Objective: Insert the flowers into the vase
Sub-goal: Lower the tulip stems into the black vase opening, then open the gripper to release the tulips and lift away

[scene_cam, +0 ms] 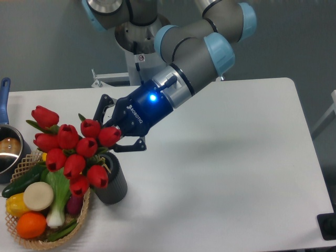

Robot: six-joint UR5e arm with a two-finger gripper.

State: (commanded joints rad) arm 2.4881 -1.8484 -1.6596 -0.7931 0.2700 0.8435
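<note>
Now, flowers (71, 149) over vase (111, 181), pincer (111, 135) beside (tulips' right), grip unclear

Wicker basket (23, 239) of vegetables and fruit beside blue-handled steel pot (7, 152) on white table (236, 157)

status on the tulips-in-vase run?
Looks under way: the red tulips sit over the dark grey ribbed vase, unclear whether the stems are inside its mouth. In hand: the gripper is at the bunch; grip unclear. Left: make sure the stems are in the vase, confirm release and retract.
</note>
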